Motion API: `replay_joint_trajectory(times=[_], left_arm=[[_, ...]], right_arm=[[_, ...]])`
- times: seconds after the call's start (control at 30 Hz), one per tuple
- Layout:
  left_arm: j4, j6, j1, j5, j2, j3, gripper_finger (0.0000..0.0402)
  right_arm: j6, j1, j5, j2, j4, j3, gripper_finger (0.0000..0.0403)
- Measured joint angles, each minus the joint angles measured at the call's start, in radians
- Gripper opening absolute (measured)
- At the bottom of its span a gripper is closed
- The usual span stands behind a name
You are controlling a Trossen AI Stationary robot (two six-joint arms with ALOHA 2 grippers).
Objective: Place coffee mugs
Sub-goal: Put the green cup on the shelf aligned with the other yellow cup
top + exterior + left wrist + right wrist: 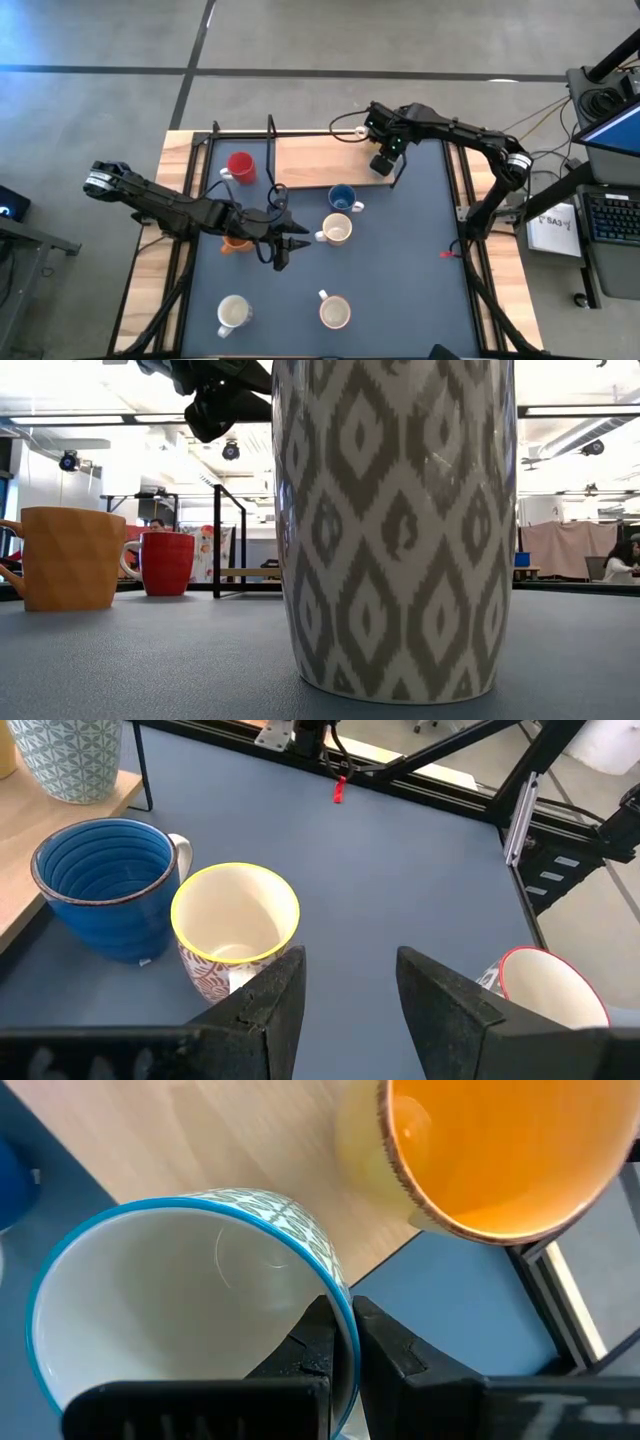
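The right gripper [340,1342] pinches the rim of a blue-rimmed, teal-patterned white mug [190,1320] on the wooden board [315,160], beside an orange-lined mug [500,1155]. The left gripper [345,985] (fingers spread, empty) hovers near the blue mug [105,885].

Wooden board [310,158] on table (blue mat [400,270])

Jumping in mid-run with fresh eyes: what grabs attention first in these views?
The right pincer is shut on the rim of a blue-rimmed patterned mug at the edge of the wooden board, beside a mug with an orange inside. The left pincer hangs open over the blue mat, near a blue mug and a yellow-rimmed mug.
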Motion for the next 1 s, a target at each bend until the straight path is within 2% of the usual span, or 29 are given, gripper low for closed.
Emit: replay_joint_trajectory(times=[0.2,0.6,1.0], left_arm=[[-0.001,0.000,0.000,0.000,0.000,0.000,0.0141],[-0.003,0.000,0.000,0.000,0.000,0.000,0.0141],[-0.003,0.000,0.000,0.000,0.000,0.000,0.0141]], right_arm=[[-0.005,-0.002,0.012,0.000,-0.001,0.000,0.0018],[-0.022,-0.002,0.014,-0.001,0.006,0.000,0.0085],[-0.046,-0.003,0.017,-0.021,0.014,0.047,0.0077]])
